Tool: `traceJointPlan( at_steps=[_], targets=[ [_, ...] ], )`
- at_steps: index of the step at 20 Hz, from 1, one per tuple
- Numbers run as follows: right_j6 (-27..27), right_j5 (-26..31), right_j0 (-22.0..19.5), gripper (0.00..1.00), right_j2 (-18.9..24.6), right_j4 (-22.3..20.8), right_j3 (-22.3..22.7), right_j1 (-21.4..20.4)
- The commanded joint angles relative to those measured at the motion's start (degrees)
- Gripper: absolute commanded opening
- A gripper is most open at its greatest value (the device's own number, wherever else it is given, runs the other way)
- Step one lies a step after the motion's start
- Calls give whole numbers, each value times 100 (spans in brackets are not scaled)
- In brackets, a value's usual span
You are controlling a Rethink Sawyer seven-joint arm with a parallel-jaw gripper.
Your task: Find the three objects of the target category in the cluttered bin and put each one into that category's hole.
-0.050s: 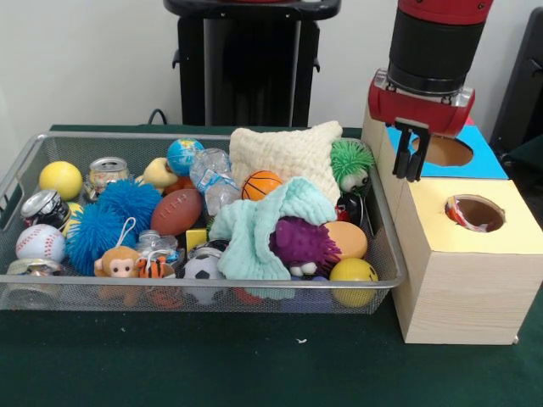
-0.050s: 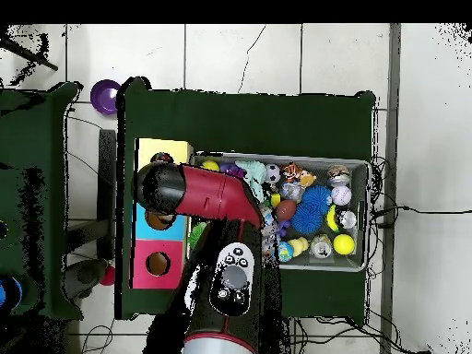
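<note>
Gripper (image 1: 412, 154): empty, fingers close together, apparently closed, poised above the blue-topped hole (image 1: 447, 151) beside the bin (image 1: 386, 246). Step: between deposits, probably. Next: return to the bin for another target.

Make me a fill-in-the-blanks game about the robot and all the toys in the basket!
1. The gripper hangs over the box top that is coloured ____.
2. The purple fuzzy toy is partly wrapped in a mint green ____.
3. The toy monkey sits beside a small striped ____.
4. The hole nearest the camera in the front view is cut in the ____ box top.

Missing words: blue; cloth; tiger; yellow
</note>
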Motion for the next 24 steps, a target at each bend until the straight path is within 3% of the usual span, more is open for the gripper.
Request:
traceJointPlan(
  at_steps=[1,5,15,24],
  targets=[
    [1198,973,-118,0,68,120,-219,38],
    [1248,951,-118,0,117,174,-232,32],
    [1359,270,-127,0,226,444,-33,85],
    [1252,189,-143,0,252,540,-46,96]
  ],
)
